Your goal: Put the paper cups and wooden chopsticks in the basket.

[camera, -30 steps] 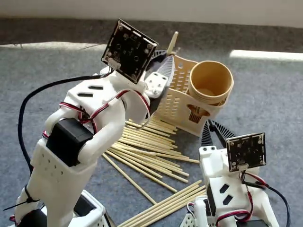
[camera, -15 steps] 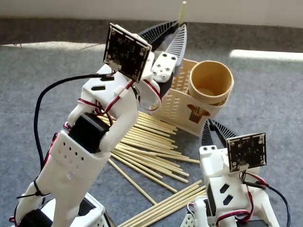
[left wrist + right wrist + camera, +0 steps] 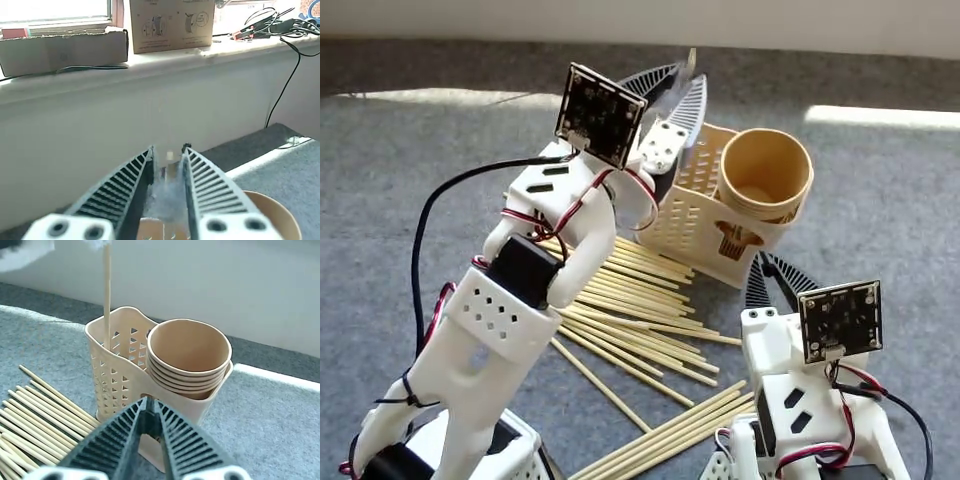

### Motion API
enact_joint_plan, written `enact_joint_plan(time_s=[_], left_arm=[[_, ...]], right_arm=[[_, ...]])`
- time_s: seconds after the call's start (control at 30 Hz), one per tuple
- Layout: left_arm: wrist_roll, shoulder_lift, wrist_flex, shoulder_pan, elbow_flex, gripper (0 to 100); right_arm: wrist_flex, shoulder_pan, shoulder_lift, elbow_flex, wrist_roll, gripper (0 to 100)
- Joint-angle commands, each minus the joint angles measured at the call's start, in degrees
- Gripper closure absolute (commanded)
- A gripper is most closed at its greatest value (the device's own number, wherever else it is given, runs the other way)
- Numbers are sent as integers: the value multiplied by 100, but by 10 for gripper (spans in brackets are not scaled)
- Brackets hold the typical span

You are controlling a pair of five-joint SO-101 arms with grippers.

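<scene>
Chopstick (image 3: 106,290) stood upright, its lower end inside the basket (image 3: 112,365) — right beside the stacked paper cups (image 3: 190,347) nested there. Left gripper (image 3: 168,150) hung above the basket, jaws a narrow gap apart, wider than the blurred stick between them. Right gripper (image 3: 148,402) sat low near the basket, jaws pressed together on nothing — loose chopsticks (image 3: 630,310) lay heaped on the grey carpet (image 3: 440,170).

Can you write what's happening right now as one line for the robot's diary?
left gripper: over basket, at top of upright chopstick | right gripper: shut, empty | cups: in basket | loose chopsticks: on carpet
</scene>
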Motion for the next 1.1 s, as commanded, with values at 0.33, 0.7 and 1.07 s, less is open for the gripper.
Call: enact_joint_plan(time_s=[0.33,0.7,1.07], left_arm=[[-26,-251,1679,-48,-655,870],[-369,-251,4431,303,-954,874],[-633,-242,5855,1446,268,873]], right_arm=[[-145,-22,-22,13,-62,992],[-154,40,-22,13,-62,992],[-356,1024,-22,13,-70,992]])
